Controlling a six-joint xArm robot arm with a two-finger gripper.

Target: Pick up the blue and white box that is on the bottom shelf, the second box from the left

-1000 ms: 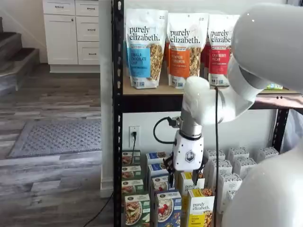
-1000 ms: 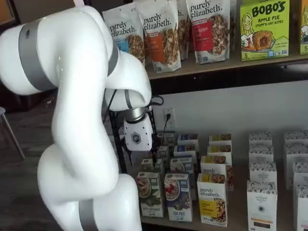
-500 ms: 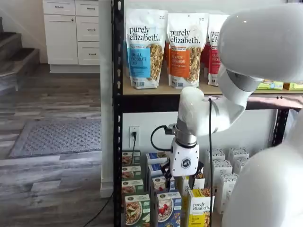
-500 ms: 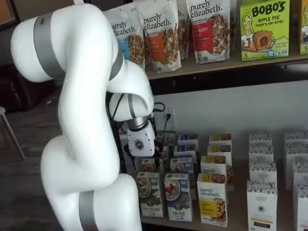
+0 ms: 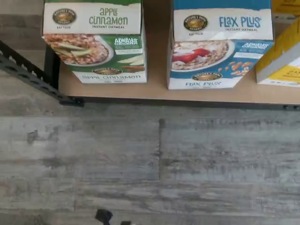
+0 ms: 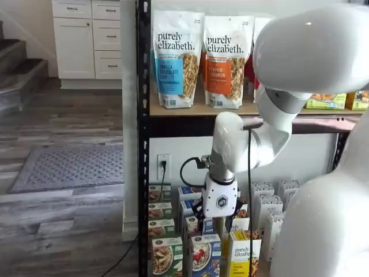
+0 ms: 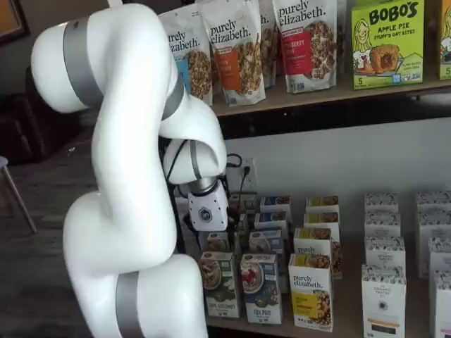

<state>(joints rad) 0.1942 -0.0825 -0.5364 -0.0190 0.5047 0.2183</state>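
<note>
- Two black fingers hang below the white gripper (image 6: 218, 222) body; in a shelf view I see them against the cartons behind, and I cannot make out the gap itself, but the jaws stand at their widest and nothing is between them, so I note the claw as released and empty.
- I read the wide setting as preparation: the target carton must fit between the fingers before any squeeze.
- Gripper (image 7: 208, 236) body points downward in both shelf views, hovering above the rows of cartons rather than among them; I judge this a top-down approach, since neighbours stand close on either side.
- Wrist camera looks past the shelf's front edge onto grey plank floor, so I judge the claw sits slightly forward of the front row, not yet over the box.
- Flax Plus carton (image 5: 220, 44), the blue and white box of the task, stands upright at the front of the bottom shelf (image 5: 154, 91).
- Same box (image 6: 205, 254) lies below the fingers and just beyond them; apart, no contact.
- Apple Cinnamon carton (image 5: 96, 40), green and white, stands just beside it, a narrow gap between.
- Yellow purely elizabeth carton (image 6: 244, 254) stands on its other side.
</note>
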